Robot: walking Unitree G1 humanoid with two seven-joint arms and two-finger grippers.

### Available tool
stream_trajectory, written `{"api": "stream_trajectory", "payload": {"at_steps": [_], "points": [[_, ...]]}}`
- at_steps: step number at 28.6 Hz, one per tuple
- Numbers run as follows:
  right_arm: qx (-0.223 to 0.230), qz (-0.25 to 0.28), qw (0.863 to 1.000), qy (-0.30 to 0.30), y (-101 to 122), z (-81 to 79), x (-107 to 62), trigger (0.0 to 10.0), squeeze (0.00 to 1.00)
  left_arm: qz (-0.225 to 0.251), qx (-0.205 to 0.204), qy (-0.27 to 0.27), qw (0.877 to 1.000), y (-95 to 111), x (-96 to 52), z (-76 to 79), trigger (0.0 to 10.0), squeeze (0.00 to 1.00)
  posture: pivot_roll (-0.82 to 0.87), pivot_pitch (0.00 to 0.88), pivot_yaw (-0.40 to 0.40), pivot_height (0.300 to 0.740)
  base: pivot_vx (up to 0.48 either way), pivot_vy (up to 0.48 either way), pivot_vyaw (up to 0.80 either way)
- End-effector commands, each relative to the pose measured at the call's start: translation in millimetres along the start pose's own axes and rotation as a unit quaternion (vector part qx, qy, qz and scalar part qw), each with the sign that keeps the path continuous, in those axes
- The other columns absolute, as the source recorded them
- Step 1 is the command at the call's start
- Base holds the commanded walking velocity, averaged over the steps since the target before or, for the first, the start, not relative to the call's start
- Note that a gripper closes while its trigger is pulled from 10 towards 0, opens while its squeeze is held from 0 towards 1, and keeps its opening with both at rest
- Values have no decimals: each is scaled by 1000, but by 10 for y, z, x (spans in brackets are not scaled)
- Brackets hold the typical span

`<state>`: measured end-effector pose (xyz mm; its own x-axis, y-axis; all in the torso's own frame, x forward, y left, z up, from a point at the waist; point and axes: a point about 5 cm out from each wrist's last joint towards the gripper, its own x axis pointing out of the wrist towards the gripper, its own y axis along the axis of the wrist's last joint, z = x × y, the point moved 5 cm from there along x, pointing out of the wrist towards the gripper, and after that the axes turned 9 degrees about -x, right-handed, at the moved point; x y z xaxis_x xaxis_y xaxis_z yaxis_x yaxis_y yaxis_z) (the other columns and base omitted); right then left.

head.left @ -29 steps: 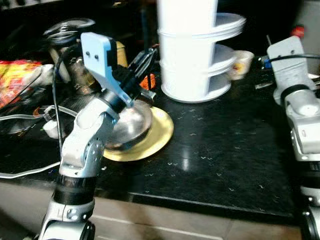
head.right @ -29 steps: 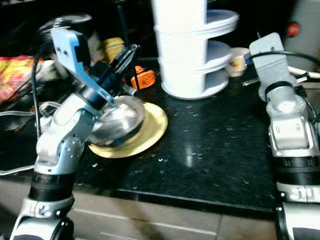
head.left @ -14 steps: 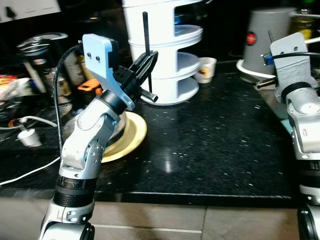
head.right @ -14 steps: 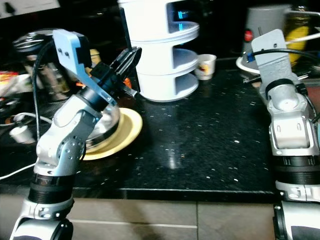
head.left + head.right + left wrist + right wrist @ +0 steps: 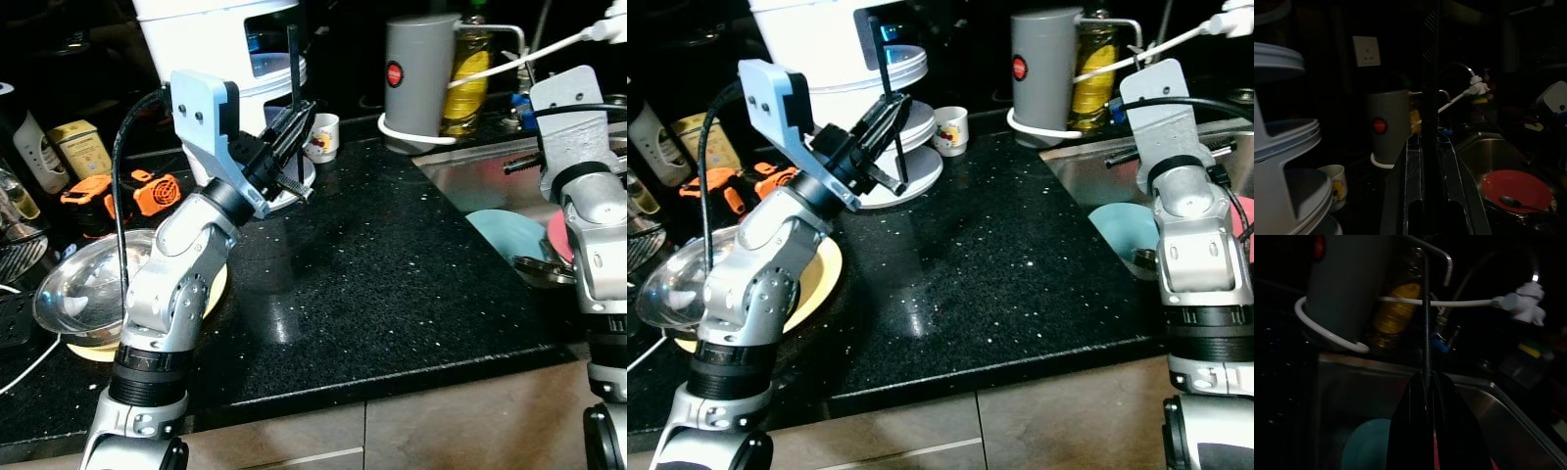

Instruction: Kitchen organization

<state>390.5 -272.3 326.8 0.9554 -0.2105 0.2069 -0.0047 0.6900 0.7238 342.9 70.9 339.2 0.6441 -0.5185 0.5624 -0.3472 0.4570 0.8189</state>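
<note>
Swung right since a second ago: sink (image 5: 470, 176) and grey kettle (image 5: 419, 78) now in sight, white rack (image 5: 220, 59) shifted to the left. Left gripper (image 5: 289, 137) still raised above the black counter (image 5: 392, 284), fingers pressed together on a thin black rod (image 5: 293, 73). Rod upright, long axis vertical, top pointing up before the rack. Right gripper (image 5: 1426, 396) near the sink, fingers together. No readable writing; only a red dot on the kettle. Bowl (image 5: 78, 294) on yellow plate (image 5: 211, 289) at left.
</note>
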Motion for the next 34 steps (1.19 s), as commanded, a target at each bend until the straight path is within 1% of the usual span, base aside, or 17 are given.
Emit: {"api": "stream_trajectory", "payload": {"at_steps": [1, 13, 27, 34], "points": [[-7, 12, 1000, 12, 56, -90, -7, 10000, 0, -3, -1, 3, 1000, -1, -31, -7, 10000, 0, -75, 0, 77, 740, 0, -424, 0], [-9, 14, 1000, 18, 74, -123, -11, 10000, 0, -5, -5, 1, 1000, -12, -33, 15, 10000, 0, -74, 0, 73, 740, 0, -412, 0], [-11, 16, 1000, 24, 97, -150, -7, 10000, 0, -7, -10, 0, 1000, -31, -35, 24, 10000, 0, -75, 0, 71, 740, 0, 0, 0], [-12, 19, 999, 27, 111, -164, -3, 10000, 0, -9, -11, -4, 1000, -47, -41, 36, 10000, 0, -75, 0, 69, 740, 0, -338, 0]]}}
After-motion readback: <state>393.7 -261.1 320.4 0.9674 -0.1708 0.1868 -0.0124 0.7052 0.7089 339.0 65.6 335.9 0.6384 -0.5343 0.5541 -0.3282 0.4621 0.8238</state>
